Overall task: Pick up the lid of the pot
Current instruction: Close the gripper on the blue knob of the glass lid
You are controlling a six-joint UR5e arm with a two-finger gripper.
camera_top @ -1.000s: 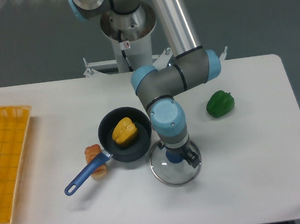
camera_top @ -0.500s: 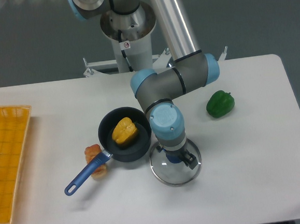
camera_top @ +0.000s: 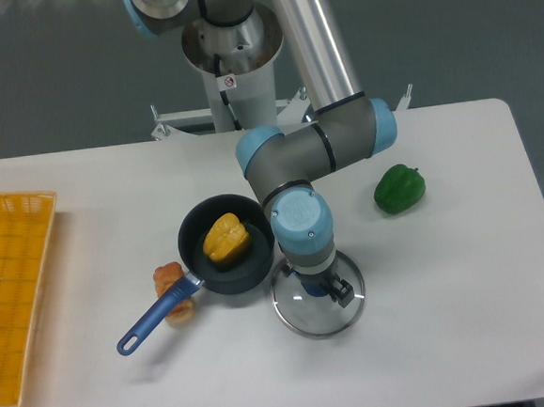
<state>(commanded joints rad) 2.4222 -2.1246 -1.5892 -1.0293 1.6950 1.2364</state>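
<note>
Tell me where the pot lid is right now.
In the camera view, the pot lid lies on the table below image centre, at the lower right of the black pan, with the claw at its blue knob.

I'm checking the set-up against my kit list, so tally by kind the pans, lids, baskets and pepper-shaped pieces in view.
Pan with blue handle: 1
Pot lid: 1
Yellow-orange basket: 1
Pepper-shaped pieces: 2 (yellow piece, green piece)
Total: 5
</note>
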